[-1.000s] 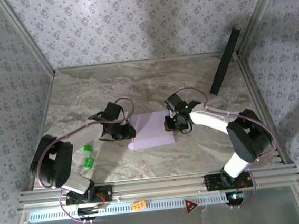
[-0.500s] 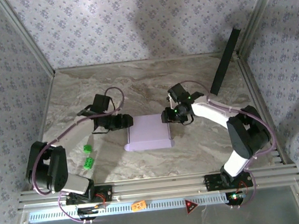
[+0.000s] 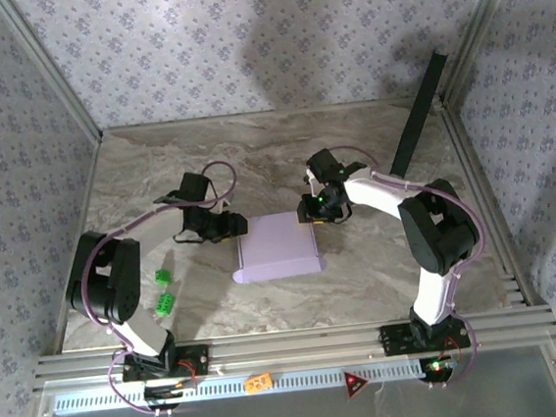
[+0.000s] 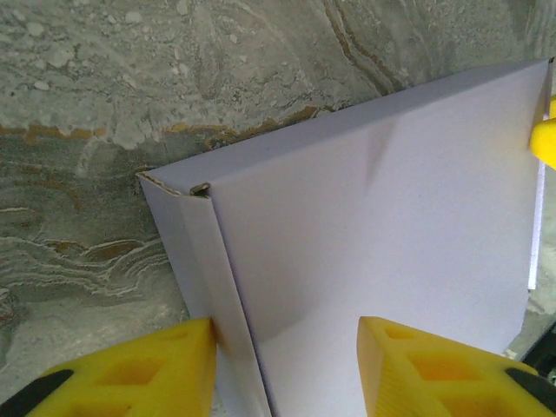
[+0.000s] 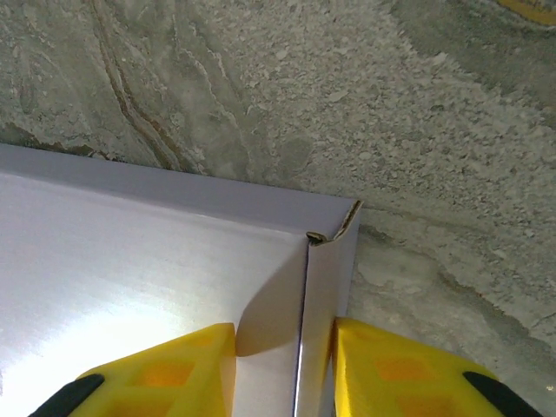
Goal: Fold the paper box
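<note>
We begin with the wallpapered walls that close in three sides, and the marble table between them. From the near rail the left arm and the right arm bend inward toward the middle of the table.

There lies the paper box, lid down but front flap still untucked, a flat lavender rectangle resting on the marble between the two arms, its near edge slightly rounded. We see its top face again from the left wrist and from the right wrist.

A long black panel leans at the far right corner, well apart from the box.

The left gripper sits at the box's left side. From its wrist we see the left gripper with its yellow fingers apart, astride the box's left top edge: one finger just beside the side wall, the other over the top face. It clamps nothing.

The right gripper meets the far right corner of the box. Up close, the right gripper also has its fingers apart, though more narrowly, with the right side wall between them. The outer finger lies against that wall, and a strip of shadow parts the inner one from the fold. We cannot tell how hard either claw presses.

Two small green blocks lie near the left arm, apart from the box.

Smallest of all, a beige tab peeks out at the box's far left corner, and a like tab at its far right corner.
</note>
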Robot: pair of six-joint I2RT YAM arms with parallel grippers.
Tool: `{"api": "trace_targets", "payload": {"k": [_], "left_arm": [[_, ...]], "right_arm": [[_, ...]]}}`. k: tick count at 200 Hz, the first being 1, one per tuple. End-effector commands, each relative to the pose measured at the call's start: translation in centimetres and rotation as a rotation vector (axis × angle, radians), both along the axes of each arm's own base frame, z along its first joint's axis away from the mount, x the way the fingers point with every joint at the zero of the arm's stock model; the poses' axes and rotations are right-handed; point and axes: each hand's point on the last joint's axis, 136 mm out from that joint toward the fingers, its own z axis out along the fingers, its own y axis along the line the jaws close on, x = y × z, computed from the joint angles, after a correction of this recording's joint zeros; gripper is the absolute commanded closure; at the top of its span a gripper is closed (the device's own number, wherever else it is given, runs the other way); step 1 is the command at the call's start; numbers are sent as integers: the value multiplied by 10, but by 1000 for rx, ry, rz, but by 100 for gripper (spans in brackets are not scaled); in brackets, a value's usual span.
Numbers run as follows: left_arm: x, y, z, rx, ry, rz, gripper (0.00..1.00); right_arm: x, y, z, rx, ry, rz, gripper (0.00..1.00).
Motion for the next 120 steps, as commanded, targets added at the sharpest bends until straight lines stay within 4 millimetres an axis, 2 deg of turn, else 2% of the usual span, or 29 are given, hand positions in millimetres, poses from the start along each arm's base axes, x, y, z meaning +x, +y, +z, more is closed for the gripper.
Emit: {"api": "trace_targets", "payload": {"k": [1, 21, 24, 36, 62, 86, 120], "left_arm": [[-12, -25, 27, -154, -34, -65, 56], [-28, -21, 21, -130, -13, -62, 56], [-32, -20, 20, -128, -8, -61, 56], [-41, -17, 16, -119, 1, -41, 57], [-54, -10, 22, -103, -34, -22, 56], [-47, 3, 41, -33, -148, -23, 52], [-26, 4, 77, -6, -317, -59, 43]], "right_arm": [[-11, 18, 6, 48, 12, 60, 68], [-17, 20, 9, 45, 6, 76, 68], [-26, 15, 0, 28, 32, 78, 69], [-33, 13, -3, 14, 35, 91, 68], [-43, 11, -5, -34, 24, 124, 65], [-43, 7, 0, -80, -15, 151, 60], [-39, 2, 17, -95, -93, 185, 55]]}}
